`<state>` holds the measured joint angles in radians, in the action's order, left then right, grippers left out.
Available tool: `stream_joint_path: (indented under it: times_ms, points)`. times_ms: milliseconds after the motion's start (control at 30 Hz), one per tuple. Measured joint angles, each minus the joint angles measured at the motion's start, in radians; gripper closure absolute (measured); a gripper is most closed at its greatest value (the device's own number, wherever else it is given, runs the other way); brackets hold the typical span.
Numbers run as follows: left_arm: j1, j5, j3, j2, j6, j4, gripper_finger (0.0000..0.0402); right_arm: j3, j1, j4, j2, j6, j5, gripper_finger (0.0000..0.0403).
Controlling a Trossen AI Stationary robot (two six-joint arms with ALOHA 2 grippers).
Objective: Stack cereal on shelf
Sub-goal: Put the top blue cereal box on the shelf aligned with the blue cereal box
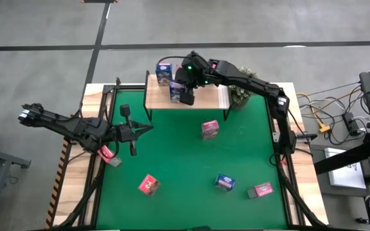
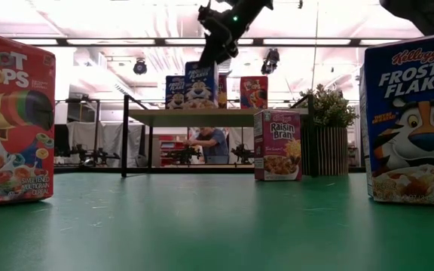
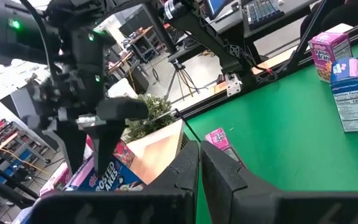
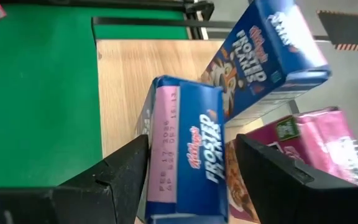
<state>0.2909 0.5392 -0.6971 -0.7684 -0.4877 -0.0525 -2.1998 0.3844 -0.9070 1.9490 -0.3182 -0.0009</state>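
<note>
Up at the far edge of the green mat (image 1: 172, 160), the shelf (image 1: 204, 97) is carrying several cereal boxes, among them two blue Frosted Flakes boxes (image 4: 191, 162) and a pink one (image 4: 319, 143); other boxes are lying scattered on the mat. Above the nearer blue box, the right gripper (image 4: 191, 171) is hovering with its fingers spread wide to either side of it, gripping nothing. Meanwhile the left gripper (image 1: 133, 131) is waiting over the mat's left side, fingers pressed together and empty.
</note>
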Motion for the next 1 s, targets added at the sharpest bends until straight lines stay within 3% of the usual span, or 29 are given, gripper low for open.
stream_joint_path:
  times_ms: [333,533,700,1000]
  points:
    - [0.000,0.000,-0.008,-0.008,-0.001,0.129,0.0402,0.000,-0.054,-0.045,-0.111,-0.023,-0.001,0.0179]
    - [-0.002,0.000,-0.010,-0.043,-0.026,0.214,0.0402,0.070,-0.139,-0.060,-0.195,-0.067,-0.009,0.0230]
    - [-0.005,-0.001,-0.057,-0.088,-0.016,0.209,0.0402,0.301,-0.239,0.037,-0.289,-0.046,-0.036,0.0282]
    - [-0.008,-0.004,-0.233,-0.234,0.042,0.013,0.0402,0.882,-0.375,0.561,-0.519,0.010,-0.032,0.0339]
